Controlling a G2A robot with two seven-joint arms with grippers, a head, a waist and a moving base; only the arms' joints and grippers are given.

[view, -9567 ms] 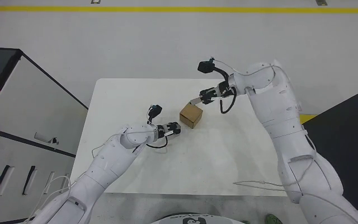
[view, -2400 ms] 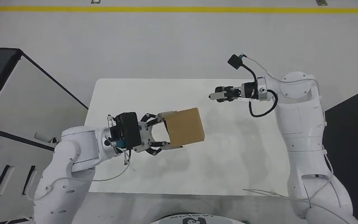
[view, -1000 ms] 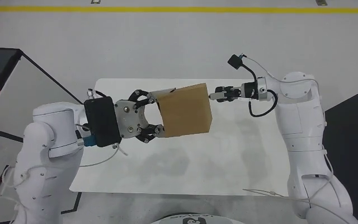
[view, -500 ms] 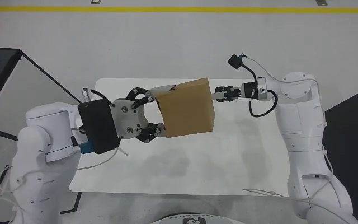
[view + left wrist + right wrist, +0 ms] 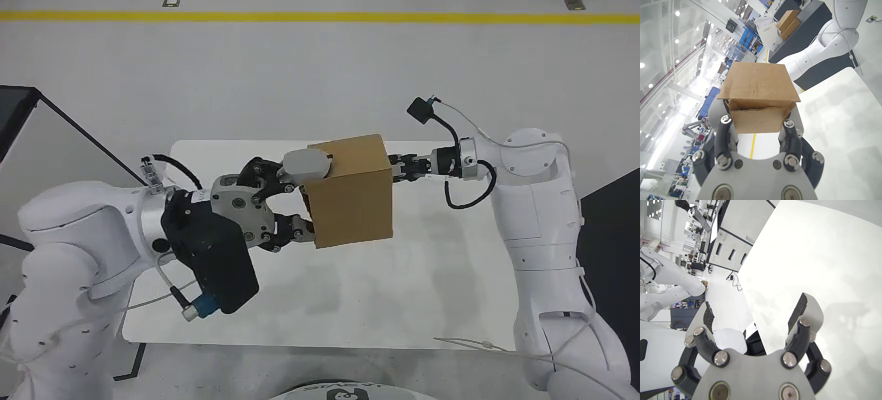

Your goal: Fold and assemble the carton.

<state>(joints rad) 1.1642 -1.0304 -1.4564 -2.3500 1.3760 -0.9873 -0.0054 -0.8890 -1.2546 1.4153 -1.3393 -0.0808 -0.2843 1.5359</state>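
Below, the tabletop (image 5: pixel 440 290) lies under the left gripper (image 5: pixel 757 118), which clamps the carton (image 5: pixel 757 85) by an end flap, aloft. Probably light, stiff but creasable: hold near folds, gently. Just beyond it, the right gripper (image 5: pixel 755 308) gapes empty.

Matt cardboard carton (image 5: pixel 350 195), smooth table (image 5: pixel 430 290), perhaps laminate

The brown cardboard carton (image 5: pixel 350 192) hangs above the white rectangular table (image 5: pixel 450 290) — clamped in the left gripper (image 5: pixel 303 198), with the right gripper (image 5: pixel 399 165) just beside its far right corner.
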